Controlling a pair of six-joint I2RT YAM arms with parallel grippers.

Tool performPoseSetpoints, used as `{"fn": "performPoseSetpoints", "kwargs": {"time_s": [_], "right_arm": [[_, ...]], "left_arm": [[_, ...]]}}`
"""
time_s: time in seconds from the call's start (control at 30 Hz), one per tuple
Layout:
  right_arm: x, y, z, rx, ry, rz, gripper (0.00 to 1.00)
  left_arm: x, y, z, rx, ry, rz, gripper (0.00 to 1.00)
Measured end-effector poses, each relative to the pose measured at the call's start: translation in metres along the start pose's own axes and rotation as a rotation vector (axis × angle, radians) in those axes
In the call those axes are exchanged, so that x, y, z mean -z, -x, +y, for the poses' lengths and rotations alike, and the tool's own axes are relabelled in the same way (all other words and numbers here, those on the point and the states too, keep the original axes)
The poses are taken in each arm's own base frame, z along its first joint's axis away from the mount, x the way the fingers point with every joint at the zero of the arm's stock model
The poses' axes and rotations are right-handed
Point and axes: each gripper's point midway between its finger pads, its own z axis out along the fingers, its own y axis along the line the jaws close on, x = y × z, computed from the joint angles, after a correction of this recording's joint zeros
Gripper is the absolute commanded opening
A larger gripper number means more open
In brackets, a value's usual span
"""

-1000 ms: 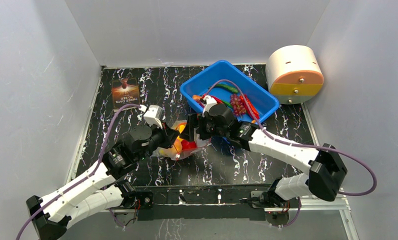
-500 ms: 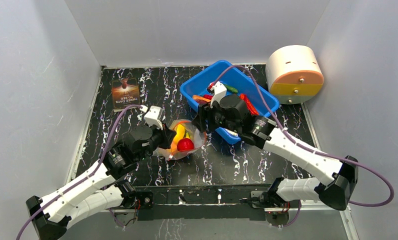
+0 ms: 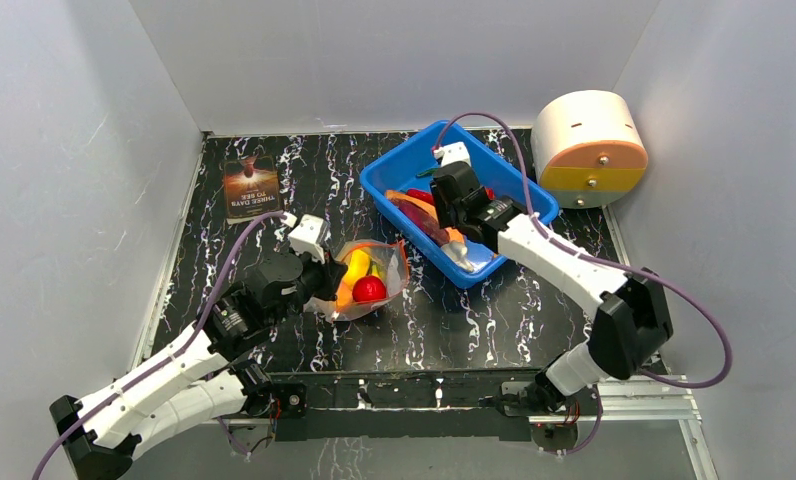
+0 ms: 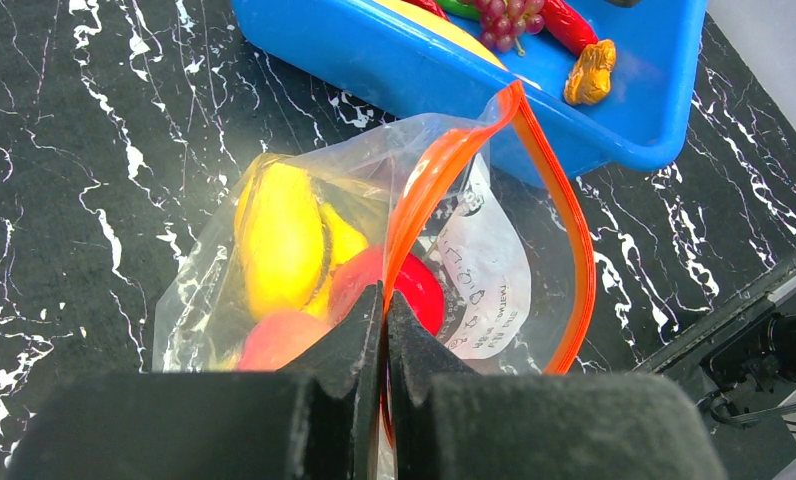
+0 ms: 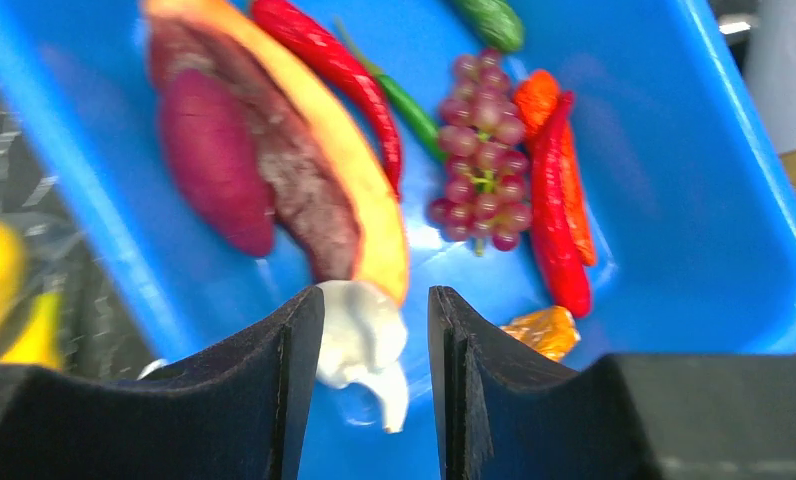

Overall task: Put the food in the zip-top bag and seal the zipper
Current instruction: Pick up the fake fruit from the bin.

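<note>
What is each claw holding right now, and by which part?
Left claw: the zip-top bag, pinched at its orange zipper. Right claw: nothing; jaws apart above a white piece in the blue tub.

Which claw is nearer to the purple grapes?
Right. The right claw hovers over the blue tub near the grapes; the left claw is outside it, pinching the zip-top bag.

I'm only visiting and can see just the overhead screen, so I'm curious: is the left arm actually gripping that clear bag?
Observer: Yes. The left wrist camera shows the left fingers shut on the orange zipper strip of the bag, and the mouth gapes open.
Visitor: And what is the right arm hiding in the blue tub?
Observer: The right wrist camera shows the right fingers standing apart with a white piece below them, beside purple grapes; they hold nothing.
</note>
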Motion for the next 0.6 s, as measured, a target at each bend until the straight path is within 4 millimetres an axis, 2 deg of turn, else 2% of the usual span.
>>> {"fn": "performPoseSetpoints", "kwargs": {"time_s": [0.13,0.27,0.6], "right_arm": [[-0.024,-0.014,-0.027,0.031,-0.104,0.062,0.41],[-0.043,-0.024,-0.044,0.054,-0.169,0.109,0.42],[-0.083,-0.058,-0.06,0.097,-0.215,0.223,0.43]], "left_arm": [[0.001,0.0,0.0,0.001,-0.002,-0.003,0.0],[0.001,0.001,0.0,0.002,-0.002,-0.005,0.0],[0.001,-0.001,0.001,0.002,-0.002,-0.003,0.0]]}}
